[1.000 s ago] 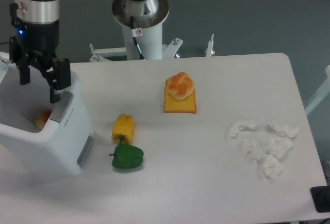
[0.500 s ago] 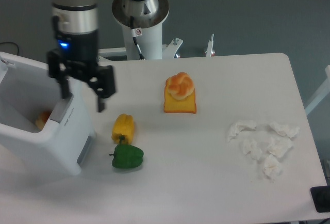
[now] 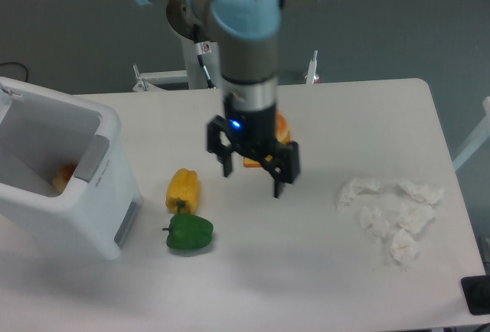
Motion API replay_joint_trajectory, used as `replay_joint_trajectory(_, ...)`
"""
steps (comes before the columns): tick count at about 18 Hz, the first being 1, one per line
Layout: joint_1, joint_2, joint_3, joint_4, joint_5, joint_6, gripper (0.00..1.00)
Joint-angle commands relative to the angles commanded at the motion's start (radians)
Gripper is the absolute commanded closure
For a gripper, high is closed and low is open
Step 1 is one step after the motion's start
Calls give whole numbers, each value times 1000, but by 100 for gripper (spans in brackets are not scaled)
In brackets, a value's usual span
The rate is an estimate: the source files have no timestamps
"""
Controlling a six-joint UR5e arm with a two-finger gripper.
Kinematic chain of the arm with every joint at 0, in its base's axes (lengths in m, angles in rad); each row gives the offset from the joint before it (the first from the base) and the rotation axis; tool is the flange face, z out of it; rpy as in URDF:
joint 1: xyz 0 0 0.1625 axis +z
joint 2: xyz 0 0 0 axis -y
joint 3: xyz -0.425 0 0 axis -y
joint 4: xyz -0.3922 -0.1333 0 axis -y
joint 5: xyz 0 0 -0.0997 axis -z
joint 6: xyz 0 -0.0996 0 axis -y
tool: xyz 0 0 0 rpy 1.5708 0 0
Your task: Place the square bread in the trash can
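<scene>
My gripper [image 3: 253, 177] hangs open and empty over the middle of the table, its two dark fingers [image 3: 279, 185] pointing down. The square bread [image 3: 253, 164] lies right behind it and is almost wholly hidden by the wrist; only a thin orange strip of its front edge shows between the fingers. An orange rounded edge of a bun [image 3: 284, 127] peeks out to the right of the wrist. The trash can [image 3: 92, 217], white and boxy with a grey side panel, stands at the far left, well apart from the gripper, with its top open.
An orange item [image 3: 64, 177] lies inside the can. A yellow pepper [image 3: 184, 189] and a green pepper [image 3: 188, 233] lie between the can and the gripper. Several crumpled white tissues [image 3: 390, 213] lie at the right. The arm's base [image 3: 208, 18] stands behind the table.
The arm has swung right, from above the trash can past the peppers to the table's middle. The gripper stayed open and now covers the bread.
</scene>
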Motion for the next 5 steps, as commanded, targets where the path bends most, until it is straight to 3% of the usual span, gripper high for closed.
replay_joint_trajectory(5,90,-65,-18,-2,2,217,0)
